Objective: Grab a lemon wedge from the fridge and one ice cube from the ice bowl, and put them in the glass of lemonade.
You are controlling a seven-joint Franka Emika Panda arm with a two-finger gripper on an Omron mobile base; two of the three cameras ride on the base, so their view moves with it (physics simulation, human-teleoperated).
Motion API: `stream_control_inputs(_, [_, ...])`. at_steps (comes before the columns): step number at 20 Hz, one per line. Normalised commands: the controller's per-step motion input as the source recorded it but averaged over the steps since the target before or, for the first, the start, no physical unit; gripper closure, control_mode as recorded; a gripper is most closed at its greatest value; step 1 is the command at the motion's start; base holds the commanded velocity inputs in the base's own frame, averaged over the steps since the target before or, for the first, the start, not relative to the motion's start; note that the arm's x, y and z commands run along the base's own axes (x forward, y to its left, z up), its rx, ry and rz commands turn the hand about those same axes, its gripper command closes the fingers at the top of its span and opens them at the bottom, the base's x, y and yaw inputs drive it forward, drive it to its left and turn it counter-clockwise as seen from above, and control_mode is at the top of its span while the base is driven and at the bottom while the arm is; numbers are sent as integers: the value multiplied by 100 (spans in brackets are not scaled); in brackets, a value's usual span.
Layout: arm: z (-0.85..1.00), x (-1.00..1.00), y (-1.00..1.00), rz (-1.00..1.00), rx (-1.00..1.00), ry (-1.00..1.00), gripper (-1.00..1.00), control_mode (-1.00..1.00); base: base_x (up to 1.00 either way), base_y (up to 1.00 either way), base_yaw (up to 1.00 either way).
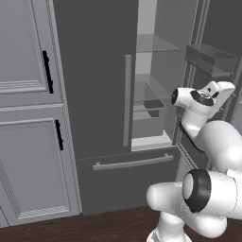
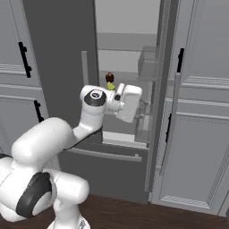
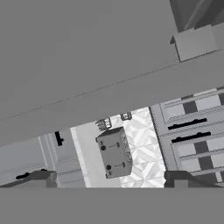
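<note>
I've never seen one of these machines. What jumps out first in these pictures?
The big white arm fills the foreground, its hand in front of a tall dark grey fridge whose right door stands open, showing glass shelves. Just above the hand, on a shelf, sit a small brown jar and a bright yellow lemon wedge, the only colour there. Pale grey cabinets with black handles flank the fridge.
</note>
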Motion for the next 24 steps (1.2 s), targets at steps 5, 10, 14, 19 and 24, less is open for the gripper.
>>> stream_control_inputs(5, [38, -53, 84, 7, 5, -24, -100, -100, 0, 0, 0])
stream_control_inputs(10, [15, -11, 71, 14, 42, -41, -100, -100, 0, 0, 0])
stream_control_inputs(14, [4, 11, 58, 35, 62, -27, -100, -100, 0, 0, 0])
stream_control_inputs(19, [0, 23, 62, 55, 57, -5, -100, -100, 0, 0, 0])
stream_control_inputs(24, [-1, 8, 68, 57, 48, 0, -100, -100, 0, 0, 0])
